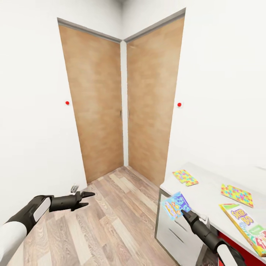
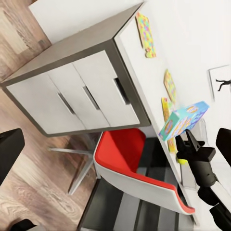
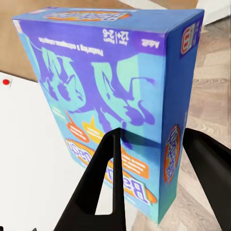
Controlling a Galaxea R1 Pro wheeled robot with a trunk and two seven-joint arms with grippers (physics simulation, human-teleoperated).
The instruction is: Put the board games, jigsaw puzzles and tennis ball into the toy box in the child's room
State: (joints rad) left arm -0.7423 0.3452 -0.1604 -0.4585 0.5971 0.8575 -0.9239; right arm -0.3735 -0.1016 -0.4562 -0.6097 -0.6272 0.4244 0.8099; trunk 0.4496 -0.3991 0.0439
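Right wrist view: right gripper (image 3: 159,159) clamps the blue board game (image 3: 115,86) between both fingers. Left wrist view adds a red chair (image 2: 130,168) under the table (image 2: 192,43). Head view: left gripper (image 1: 85,197) parted, empty, over open floor (image 1: 111,221); game beside the table corner; two puzzles (image 1: 185,177) beyond; doors (image 1: 122,107) farthest.

right claw (image 1: 183,211) grips blue board game (image 1: 176,205) | 2 jigsaw puzzles (image 1: 185,177) on table (image 1: 207,192)
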